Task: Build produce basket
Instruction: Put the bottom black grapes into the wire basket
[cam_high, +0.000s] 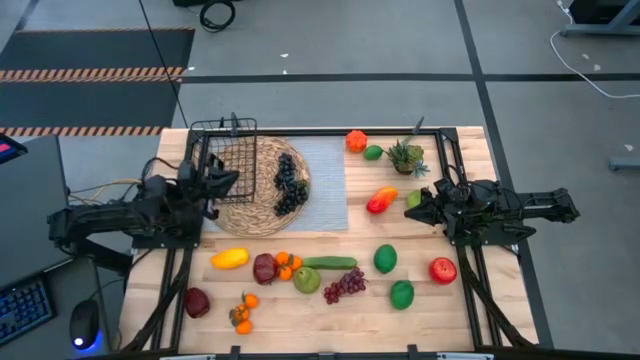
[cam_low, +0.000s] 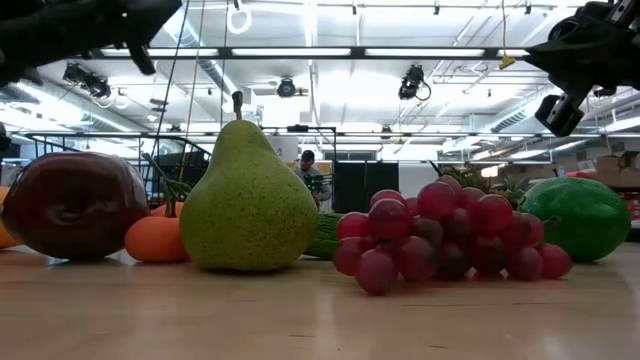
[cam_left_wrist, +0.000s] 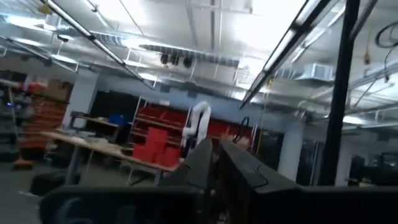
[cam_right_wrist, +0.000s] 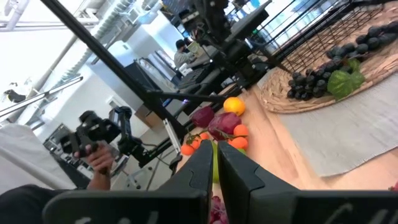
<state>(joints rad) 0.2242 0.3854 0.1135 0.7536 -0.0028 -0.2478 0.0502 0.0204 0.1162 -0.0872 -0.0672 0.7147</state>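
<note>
The black wire basket (cam_high: 222, 150) stands tipped up on the left part of the round straw mat (cam_high: 250, 205). Dark grapes (cam_high: 290, 185) lie on the mat. My left gripper (cam_high: 228, 182) is slightly open, its tips over the basket's mesh in the high view; its own wrist view looks up at the ceiling past the fingers (cam_left_wrist: 214, 171). My right gripper (cam_high: 412, 208) is shut and hangs level above the table's right side, beside an orange-red mango (cam_high: 381, 200). More produce lies along the near edge: a pear (cam_low: 248, 205), red grapes (cam_low: 440, 240), a cucumber (cam_high: 330, 263). My left gripper stands against the basket's mesh as seen from above, but I cannot tell whether it touches the wire; nothing shows between its fingers in the wrist view.
A grey cloth (cam_high: 325, 190) lies under the mat. A spiky potted plant (cam_high: 405, 157), an orange (cam_high: 356, 141) and a lime (cam_high: 373, 153) sit at the far right. Limes (cam_high: 385, 258), a red apple (cam_high: 442, 270) and a yellow mango (cam_high: 229, 258) lie nearer. A person's hand (cam_right_wrist: 93, 155) shows beyond the table.
</note>
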